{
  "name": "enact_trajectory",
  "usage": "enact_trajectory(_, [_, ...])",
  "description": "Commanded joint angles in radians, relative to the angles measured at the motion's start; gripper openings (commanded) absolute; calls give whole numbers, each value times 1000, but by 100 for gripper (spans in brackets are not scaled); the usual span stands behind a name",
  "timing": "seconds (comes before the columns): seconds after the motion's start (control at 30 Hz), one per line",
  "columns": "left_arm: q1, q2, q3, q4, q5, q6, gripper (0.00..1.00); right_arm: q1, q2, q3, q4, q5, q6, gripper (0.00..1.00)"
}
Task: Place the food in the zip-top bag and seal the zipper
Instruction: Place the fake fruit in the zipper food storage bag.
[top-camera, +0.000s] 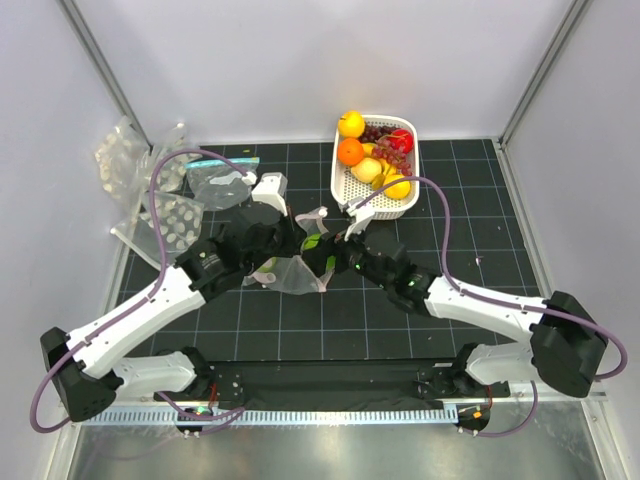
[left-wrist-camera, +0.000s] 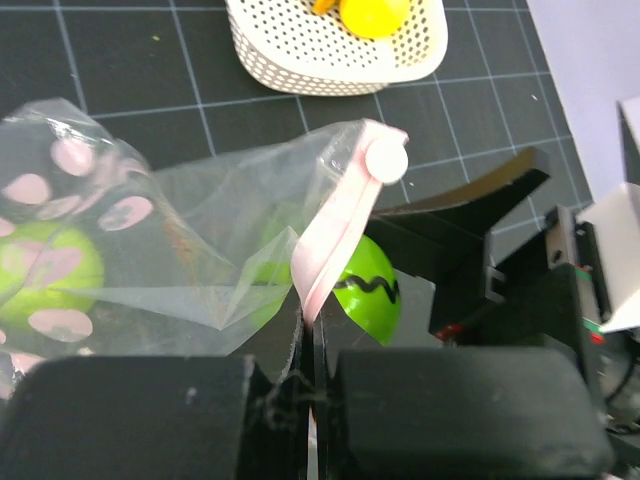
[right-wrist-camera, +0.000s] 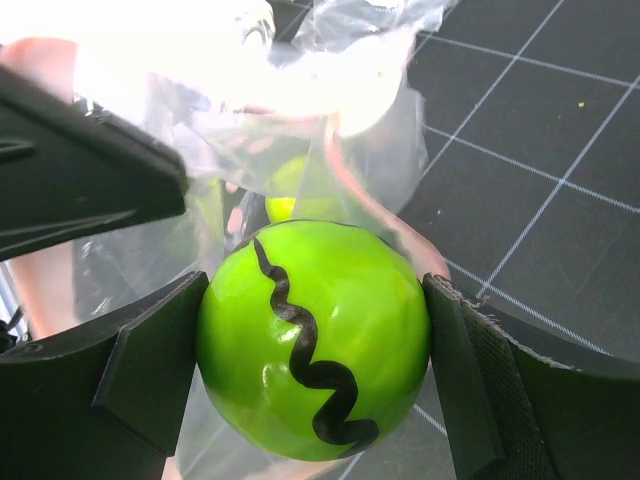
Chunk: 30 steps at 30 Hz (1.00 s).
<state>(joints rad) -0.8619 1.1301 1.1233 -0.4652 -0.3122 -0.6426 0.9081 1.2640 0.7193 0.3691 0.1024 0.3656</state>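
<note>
The clear zip-top bag (top-camera: 292, 272) with pale dots lies in the middle of the mat, its mouth held up. My left gripper (top-camera: 292, 226) is shut on the pinkish zipper strip (left-wrist-camera: 335, 240), pinched between its pads (left-wrist-camera: 250, 400). My right gripper (right-wrist-camera: 315, 345) is shut on a green ball with a black zigzag (right-wrist-camera: 300, 350) and holds it at the bag's mouth, right beside the strip. The ball also shows in the left wrist view (left-wrist-camera: 370, 295). Another green item (left-wrist-camera: 40, 280) lies inside the bag.
A white perforated basket (top-camera: 340, 185) at the back right holds an orange (top-camera: 350, 151), yellow fruit, grapes and a red fruit. Several other clear bags (top-camera: 150, 185) lie at the back left, one with a teal strip (top-camera: 225, 182). Walls enclose the mat.
</note>
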Motion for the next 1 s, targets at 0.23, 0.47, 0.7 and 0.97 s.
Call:
enact_trajectory(0.23, [3, 14, 3, 68, 33, -8, 0, 15, -60, 12, 5, 51, -4, 59])
enact_trajectory(0.47, [4, 20, 0, 77, 35, -5, 0, 69, 14, 60, -32, 120, -30, 59])
enact_trajectory(0.7, [17, 7, -13, 86, 44, -8, 0, 92, 75, 132, -134, 227, -31, 68])
enact_trajectory(0.97, [40, -16, -39, 108, 67, -31, 0, 92, 84, 141, -153, 260, -27, 100])
